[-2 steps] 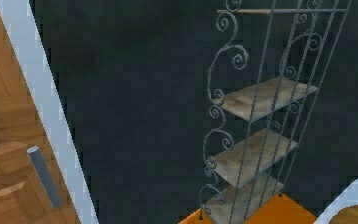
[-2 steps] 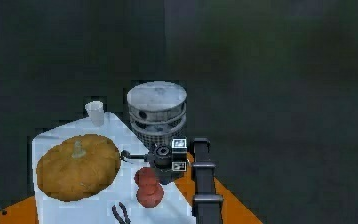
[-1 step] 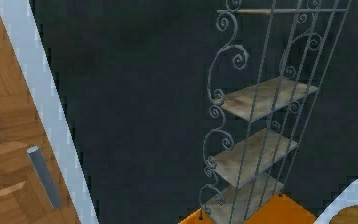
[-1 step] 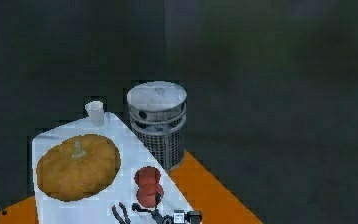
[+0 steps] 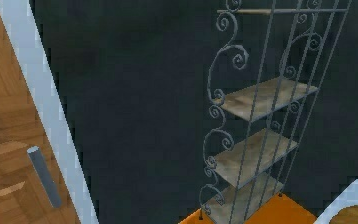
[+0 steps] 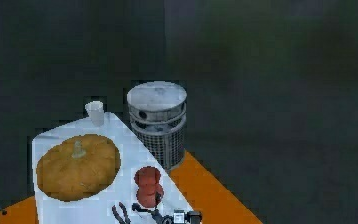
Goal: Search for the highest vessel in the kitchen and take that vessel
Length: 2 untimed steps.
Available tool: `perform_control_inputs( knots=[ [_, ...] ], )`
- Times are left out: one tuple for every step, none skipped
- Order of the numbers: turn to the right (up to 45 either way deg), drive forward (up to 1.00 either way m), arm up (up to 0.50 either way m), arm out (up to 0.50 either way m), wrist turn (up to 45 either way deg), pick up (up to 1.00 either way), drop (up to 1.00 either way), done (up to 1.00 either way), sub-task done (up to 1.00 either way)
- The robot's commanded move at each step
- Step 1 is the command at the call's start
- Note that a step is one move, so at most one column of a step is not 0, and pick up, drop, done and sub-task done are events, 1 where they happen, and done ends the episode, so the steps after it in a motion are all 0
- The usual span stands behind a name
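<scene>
A small white cup stands at the far corner of a white tabletop in the arm side view. Just to its right stands a taller grey-and-white ribbed cylinder with a domed lid. The gripper shows at the bottom edge, its thin dark fingers over the tabletop, with the two white marker squares to their right. Red round things lie right by the fingers, so I cannot tell whether the gripper holds anything.
A large round orange-brown pumpkin takes up the table's left part. An orange surface lies around the table against a dark wall. In the forward view a wooden door with a grey handle stands left, and a wrought-iron rack with wooden shelves stands right.
</scene>
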Motion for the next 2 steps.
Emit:
perform_control_inputs(
  knots=[
    [0.0,0.0,0.1,0.0,0.0,0.0,0.0,0.0,0.0],
    [0.0,0.0,0.0,0.0,0.0,0.0,0.0,1.0,0.0]
  ],
)
